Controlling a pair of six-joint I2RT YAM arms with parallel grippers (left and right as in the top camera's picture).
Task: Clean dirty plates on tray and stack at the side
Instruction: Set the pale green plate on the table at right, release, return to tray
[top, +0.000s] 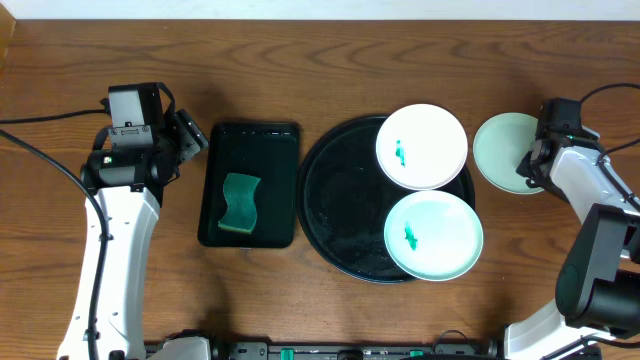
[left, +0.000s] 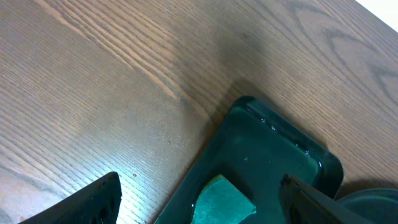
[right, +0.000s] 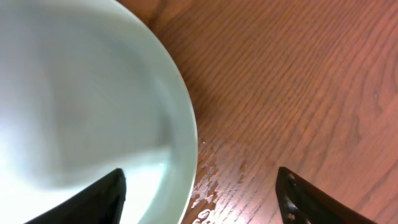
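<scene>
Two plates are being carried on the right half of the round tray (top: 340, 200). The upper plate (top: 430, 128) is lying across the far right rim. The lower plate (top: 440, 250) is overhanging the near right rim, just beside the upper one. Each is being marked by a small green smear (top: 400, 153) left of its middle.

The third plate (top: 500, 150), plain pale mint, is lying flat on the surface (top: 300, 60) just right of the tray. The right gripper (top: 530, 163) is being held at this plate's right edge with its jaws spread wide and grasping nothing. One finger is being held over the plate and the other over wood, where water drops (right: 208, 186) are being seen.

The left gripper (top: 192, 135) is being held by the far left corner of the rectangular tray (top: 250, 145), jaws released wide and empty. A green sponge (top: 240, 203) is lying in that tray.
</scene>
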